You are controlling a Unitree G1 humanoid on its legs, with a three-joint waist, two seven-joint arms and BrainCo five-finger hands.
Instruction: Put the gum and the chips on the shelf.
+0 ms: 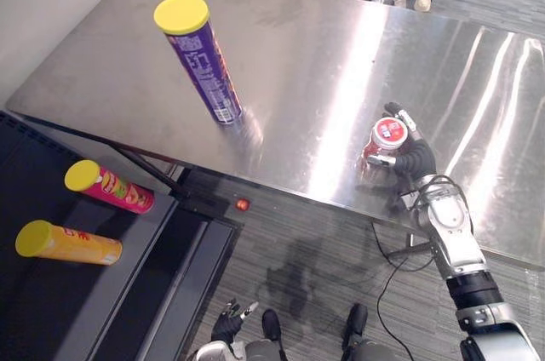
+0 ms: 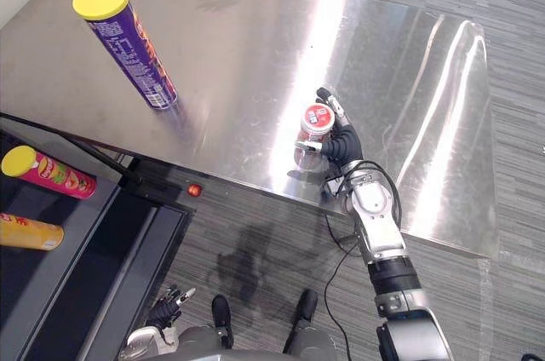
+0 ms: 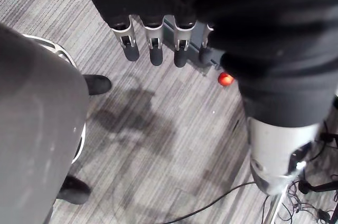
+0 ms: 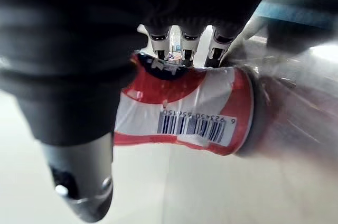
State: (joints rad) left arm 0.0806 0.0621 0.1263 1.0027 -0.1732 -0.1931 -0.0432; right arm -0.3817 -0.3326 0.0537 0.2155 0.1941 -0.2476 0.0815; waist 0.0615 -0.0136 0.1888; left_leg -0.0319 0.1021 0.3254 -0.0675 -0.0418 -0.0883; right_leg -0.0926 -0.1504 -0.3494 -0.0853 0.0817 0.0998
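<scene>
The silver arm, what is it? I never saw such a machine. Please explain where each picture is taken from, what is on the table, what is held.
It belongs to a humanoid robot. Two pictures come from cameras in its head, looking down; two from its wrists. On the steel table stands a purple chips can. The right hand is starting to close round a gum jar at the table's near edge. The left hand hangs open above the floor. On the dark shelf stand a pink can and an orange can.
</scene>
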